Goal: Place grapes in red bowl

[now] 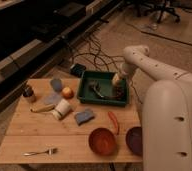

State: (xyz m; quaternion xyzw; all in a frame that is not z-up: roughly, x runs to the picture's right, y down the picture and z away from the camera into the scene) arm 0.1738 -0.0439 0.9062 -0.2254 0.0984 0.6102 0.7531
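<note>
The grapes point(118, 92) are a dark red-purple lump lying in the right part of the green tray point(87, 94) at the back of the wooden table. My gripper point(117, 81) hangs over the tray's right side, just above the grapes, at the end of the white arm that comes in from the right. Whether it touches the grapes I cannot tell. The red bowl point(102, 141) stands near the table's front edge, well in front of the tray, and looks empty.
A maroon bowl point(135, 140) sits right of the red bowl, with a chilli pepper point(112, 121) behind them. Left of the tray lie an apple point(67, 92), a tipped white cup point(62, 108), a blue sponge point(84, 116) and a fork point(39, 151). My white body fills the right side.
</note>
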